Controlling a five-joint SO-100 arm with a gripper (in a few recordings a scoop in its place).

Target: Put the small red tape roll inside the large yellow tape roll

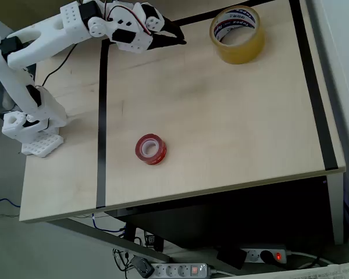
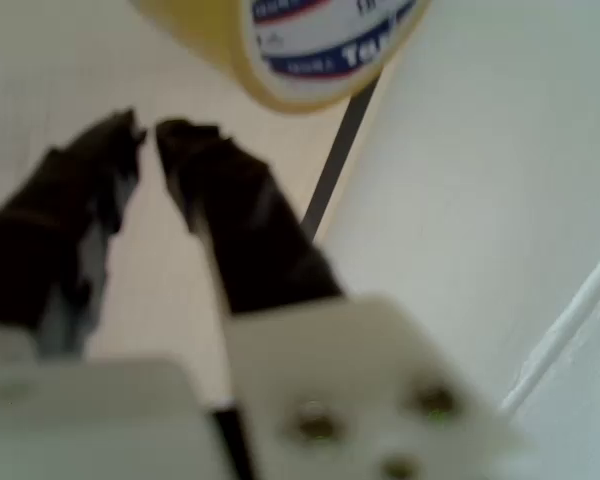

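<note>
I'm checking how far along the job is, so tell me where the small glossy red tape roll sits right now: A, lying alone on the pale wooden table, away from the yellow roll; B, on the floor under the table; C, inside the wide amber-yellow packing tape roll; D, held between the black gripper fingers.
A: in the overhead view the small glossy red tape roll lies alone on the pale wooden table, far from the wide amber-yellow packing tape roll and the gripper.
</note>
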